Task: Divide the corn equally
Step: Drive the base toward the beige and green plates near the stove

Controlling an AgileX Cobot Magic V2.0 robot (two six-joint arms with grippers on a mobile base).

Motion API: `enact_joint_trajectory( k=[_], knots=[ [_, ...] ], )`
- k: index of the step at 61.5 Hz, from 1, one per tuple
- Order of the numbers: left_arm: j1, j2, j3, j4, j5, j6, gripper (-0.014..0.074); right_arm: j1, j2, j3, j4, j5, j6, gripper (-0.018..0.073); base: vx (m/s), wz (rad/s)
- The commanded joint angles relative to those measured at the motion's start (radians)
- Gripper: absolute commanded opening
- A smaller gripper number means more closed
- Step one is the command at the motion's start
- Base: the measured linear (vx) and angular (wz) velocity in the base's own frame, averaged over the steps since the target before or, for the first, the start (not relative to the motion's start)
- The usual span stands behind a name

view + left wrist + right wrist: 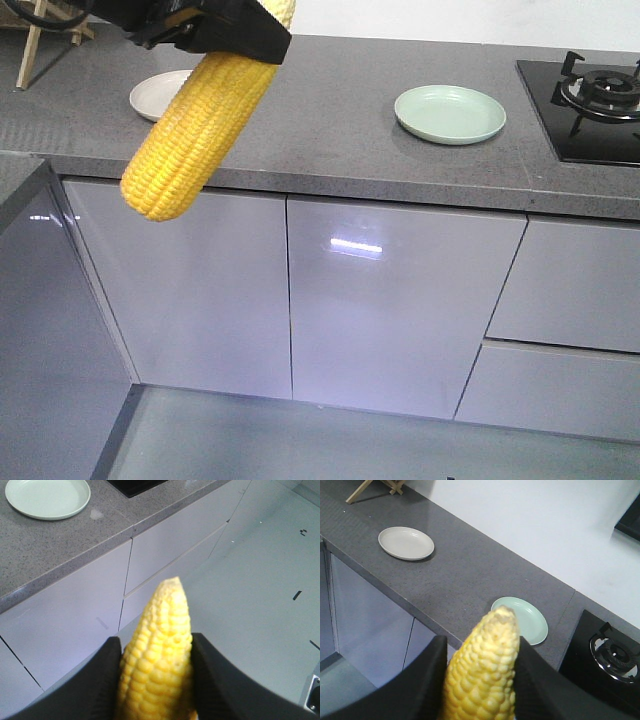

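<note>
My right tool (481, 646) grips a corn cob (482, 680) between its two black fingers (420, 685). The cob's tapered tip points away over the grey speckled worktop (460, 575). A mint-green plate (532, 622) sits toward the worktop's right end, near the black gas hob (605, 660), partly hidden behind the cob's tip. A cream plate (406, 543) lies well apart from it, toward the left end. Wooden legs (370, 487) show at the far left corner. Pale glossy cabinet doors (365, 615) run below the front edge.

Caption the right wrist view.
Right gripper holds a cob, facing a white plate and a green plate on the counter.
</note>
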Motion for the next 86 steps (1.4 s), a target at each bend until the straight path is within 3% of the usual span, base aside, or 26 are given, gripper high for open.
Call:
enact_joint_trajectory(
  k=[1,86],
  knots=[
    [-0.002,-0.041,-0.026,-0.042,-0.022,-0.007,-0.0006,-0.006,-0.012,-0.016,0.004,-0.008,-0.004,-0.0004,0.1,-0.05],
    [-0.002,-0.041,-0.026,-0.042,-0.022,-0.007,-0.0006,-0.006,-0.012,-0.016,0.004,-0.008,-0.004,-0.0004,0.13,-0.01]
  ],
)
